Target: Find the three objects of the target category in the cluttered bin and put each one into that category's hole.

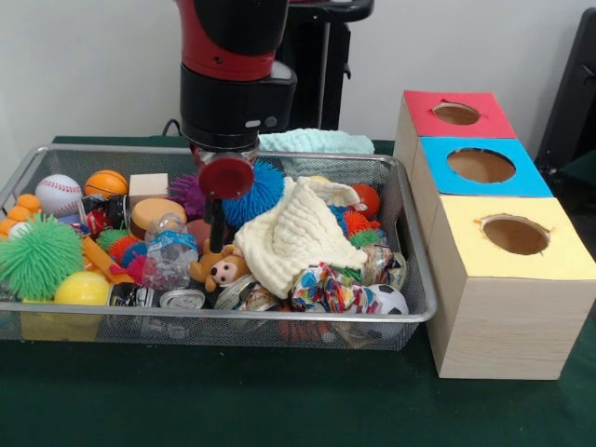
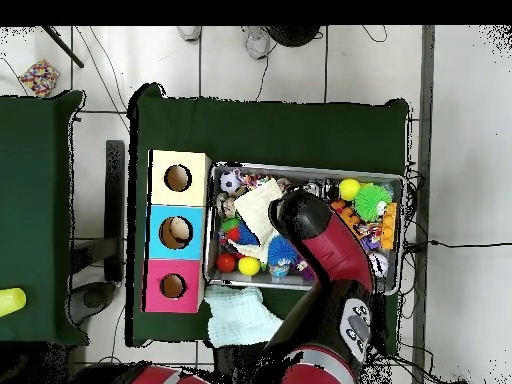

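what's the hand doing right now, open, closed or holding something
Hand: down in the wire bin among the clutter, just above the small monkey toy; whether it is open, closed or holding anything cannot be told.

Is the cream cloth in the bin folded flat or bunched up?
Bunched up. In the front view the cream cloth lies crumpled in loose folds over the toys in the wire bin, one corner trailing toward the red ball.

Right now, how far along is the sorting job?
Nothing looks sorted yet: the red hole, blue hole and yellow hole show no toy inside, though their depths are hidden. The arm hangs over the mesh bin, near the cream cloth; whether it grips anything cannot be told. All placing seems left.
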